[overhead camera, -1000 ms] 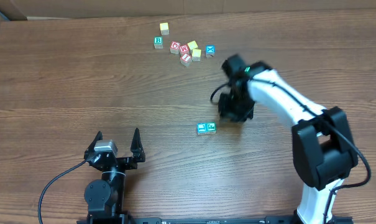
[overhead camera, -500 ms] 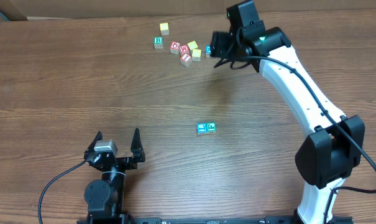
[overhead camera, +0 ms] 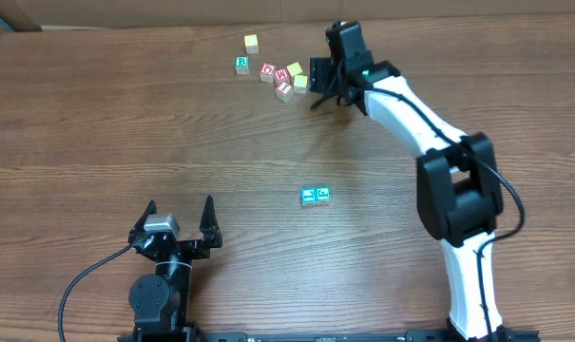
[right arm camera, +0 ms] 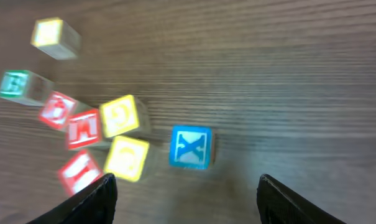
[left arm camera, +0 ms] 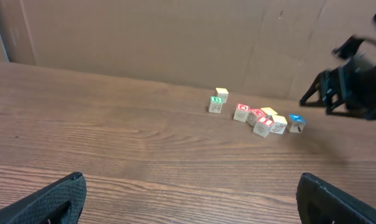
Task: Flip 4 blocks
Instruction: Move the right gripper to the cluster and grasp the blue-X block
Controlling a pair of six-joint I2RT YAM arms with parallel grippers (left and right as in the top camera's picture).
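Wrist view of the right hand shows its fingers spread and empty, a blue X block just ahead between them; overhead, the hand hides that block. A second ago this hand hung beside the two teal blocks, now well behind it. The left hand gapes open.

Right pincer beside far block cluster

Brown wood-grain table — plain cardboard wall behind it.
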